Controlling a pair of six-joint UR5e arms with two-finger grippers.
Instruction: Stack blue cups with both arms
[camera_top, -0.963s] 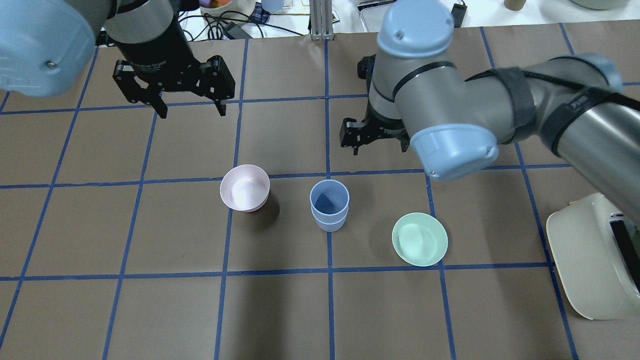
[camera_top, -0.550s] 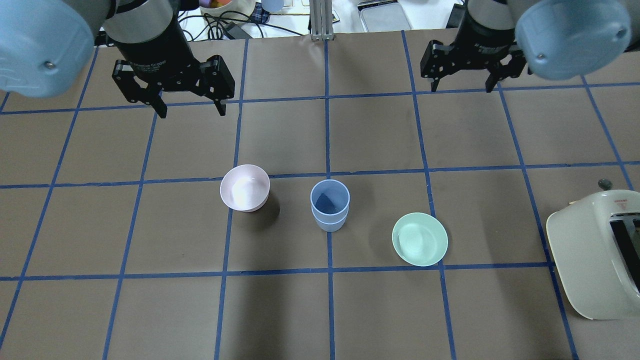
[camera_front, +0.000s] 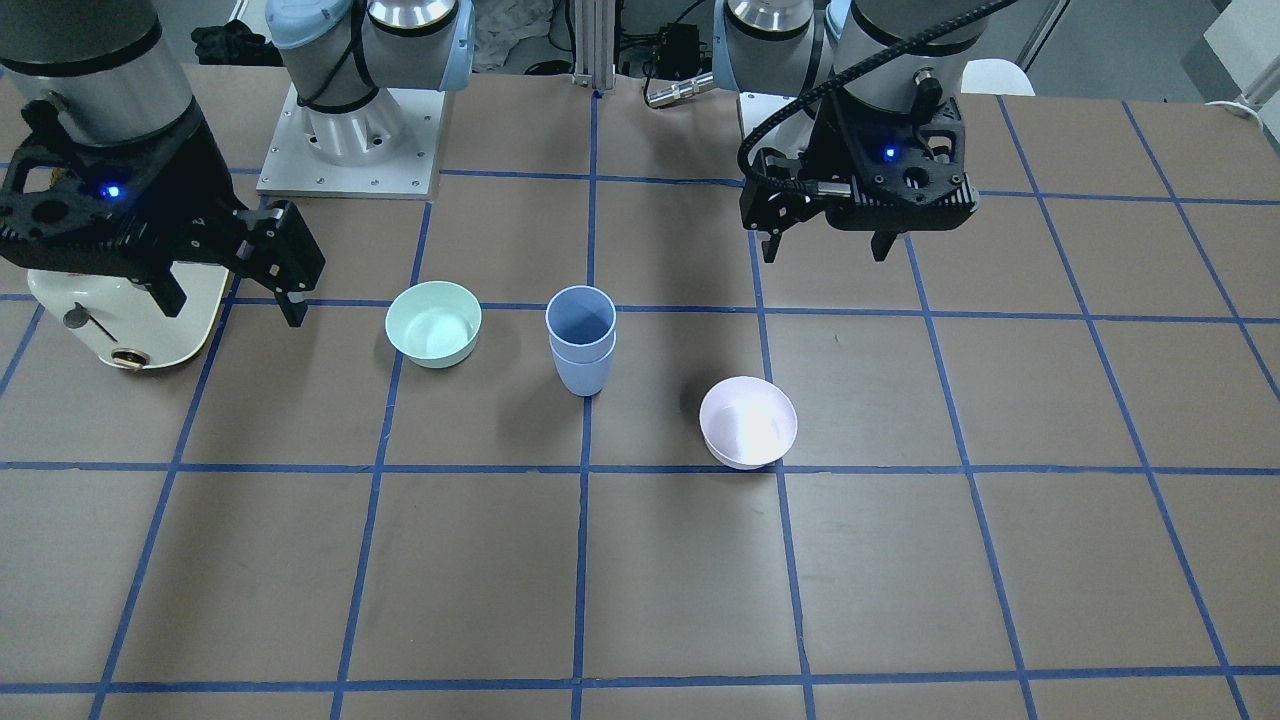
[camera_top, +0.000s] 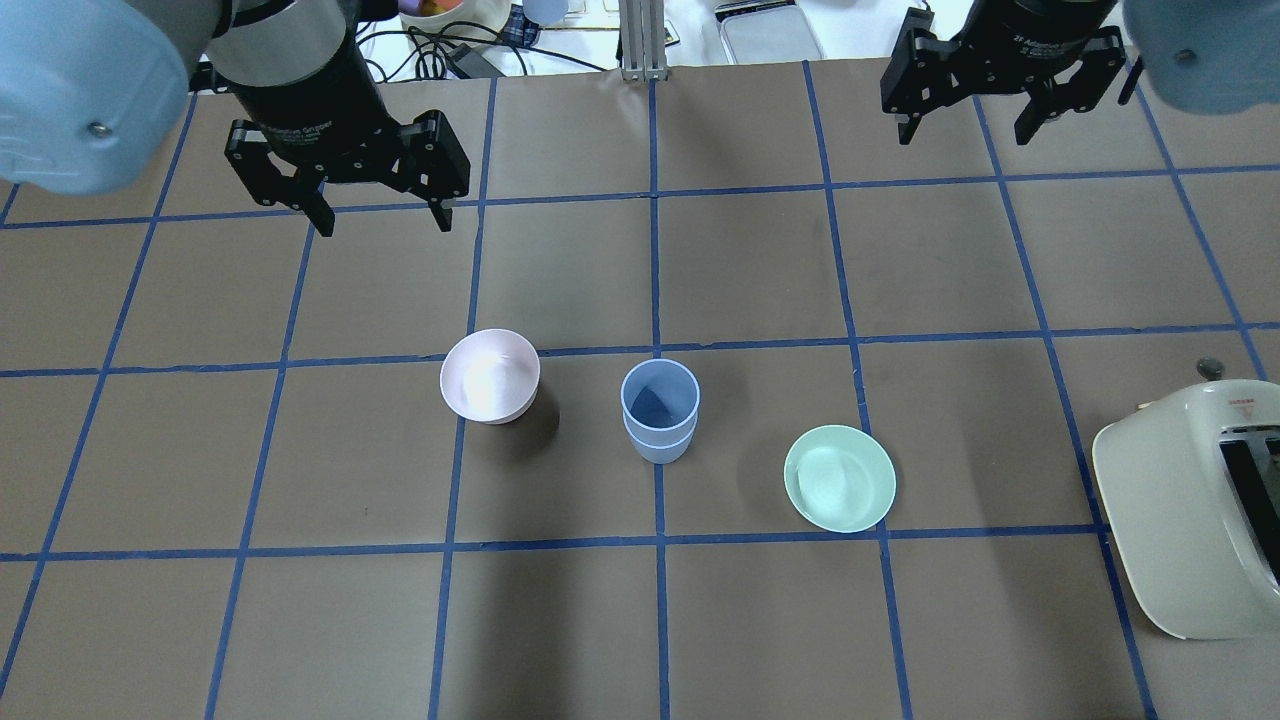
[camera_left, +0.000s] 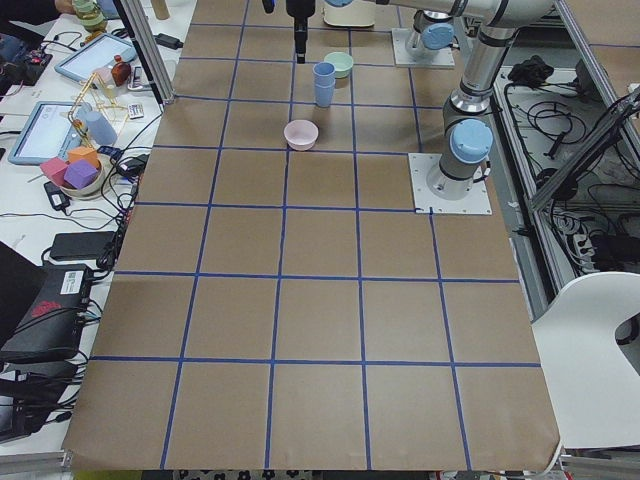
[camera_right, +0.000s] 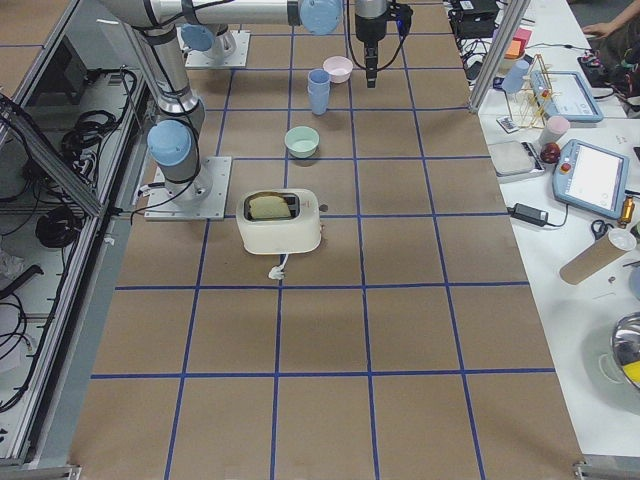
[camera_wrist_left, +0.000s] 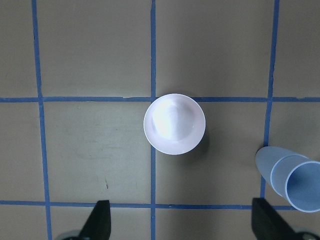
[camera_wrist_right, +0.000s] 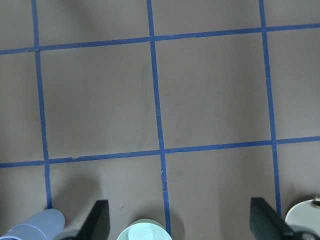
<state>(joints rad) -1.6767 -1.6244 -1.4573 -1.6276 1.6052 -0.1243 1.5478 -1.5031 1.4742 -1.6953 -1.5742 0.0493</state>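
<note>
At table centre stood two pale periwinkle-blue plastic tumblers (camera_top: 659, 410), nested upright. The black two-finger left gripper (camera_top: 383, 215) at their eleven o'clock and the right gripper (camera_top: 965, 125) at one hung wide apart, empty. Their nesting looked shallow, so a low arm sweep could topple them.

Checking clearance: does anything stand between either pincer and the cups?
Nothing visible does. The pink bowl and green bowl flank the nested cups, off the lines from the left pincer and right pincer.
</note>
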